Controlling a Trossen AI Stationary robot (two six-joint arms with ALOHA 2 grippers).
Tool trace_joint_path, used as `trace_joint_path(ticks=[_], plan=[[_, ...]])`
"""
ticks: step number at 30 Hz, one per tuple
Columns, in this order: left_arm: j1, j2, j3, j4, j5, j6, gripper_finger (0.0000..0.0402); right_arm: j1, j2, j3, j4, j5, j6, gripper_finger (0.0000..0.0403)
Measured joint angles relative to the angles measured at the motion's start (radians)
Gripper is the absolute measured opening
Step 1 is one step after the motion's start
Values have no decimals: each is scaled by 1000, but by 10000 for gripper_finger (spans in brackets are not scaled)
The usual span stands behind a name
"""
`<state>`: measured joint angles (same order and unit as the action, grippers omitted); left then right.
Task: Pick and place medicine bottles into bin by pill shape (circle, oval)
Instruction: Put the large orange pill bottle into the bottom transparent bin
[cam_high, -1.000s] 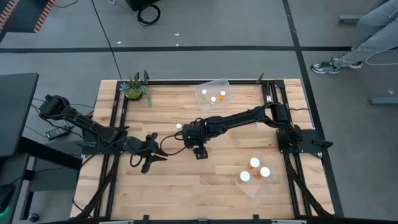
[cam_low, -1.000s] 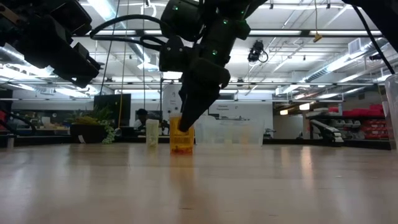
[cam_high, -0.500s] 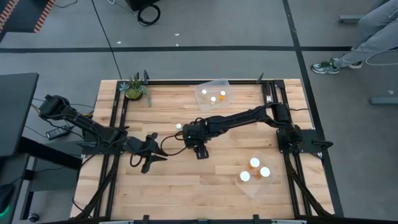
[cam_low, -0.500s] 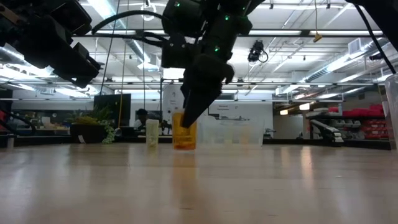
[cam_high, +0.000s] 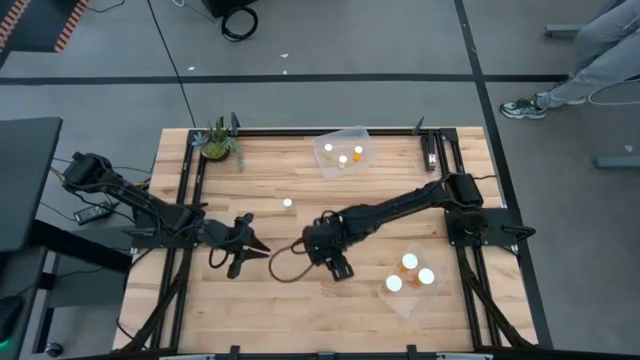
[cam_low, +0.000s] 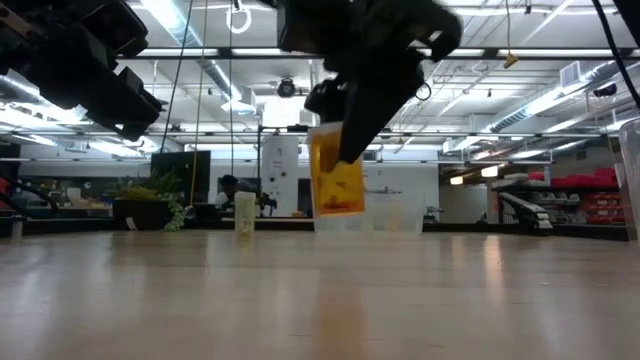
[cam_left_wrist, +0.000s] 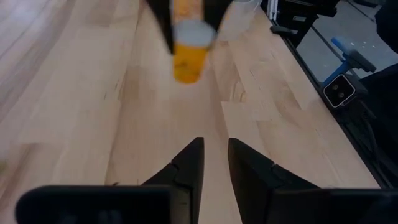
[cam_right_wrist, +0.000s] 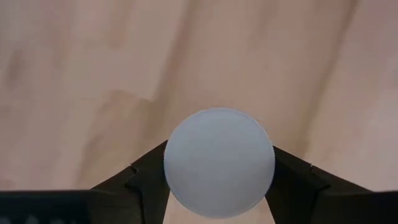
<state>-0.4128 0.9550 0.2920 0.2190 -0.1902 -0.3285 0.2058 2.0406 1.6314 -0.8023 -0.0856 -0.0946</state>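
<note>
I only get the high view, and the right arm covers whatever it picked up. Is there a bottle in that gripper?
Observer: Yes. In the right wrist view the right gripper has its fingers shut on a bottle's white cap.
Operator: Is it off the table?
Observer: Yes. The low view shows the orange bottle hanging above the wood.
Operator: And the left gripper?
Observer: The left gripper holds nothing; its fingers are a little apart.
</note>
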Motion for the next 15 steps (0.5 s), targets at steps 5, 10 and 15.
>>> trace_joint_path(ticks=[5,10,15], plan=[[0,0,0,-4,0,1,87,72,-29,0,-31,3,27,225],[0,0,0,-2,0,0,81,138,-71,0,-92,13,68,223],[0,0,0,-1,0,0,79,201,-128,-13,-138,36,105,224]])
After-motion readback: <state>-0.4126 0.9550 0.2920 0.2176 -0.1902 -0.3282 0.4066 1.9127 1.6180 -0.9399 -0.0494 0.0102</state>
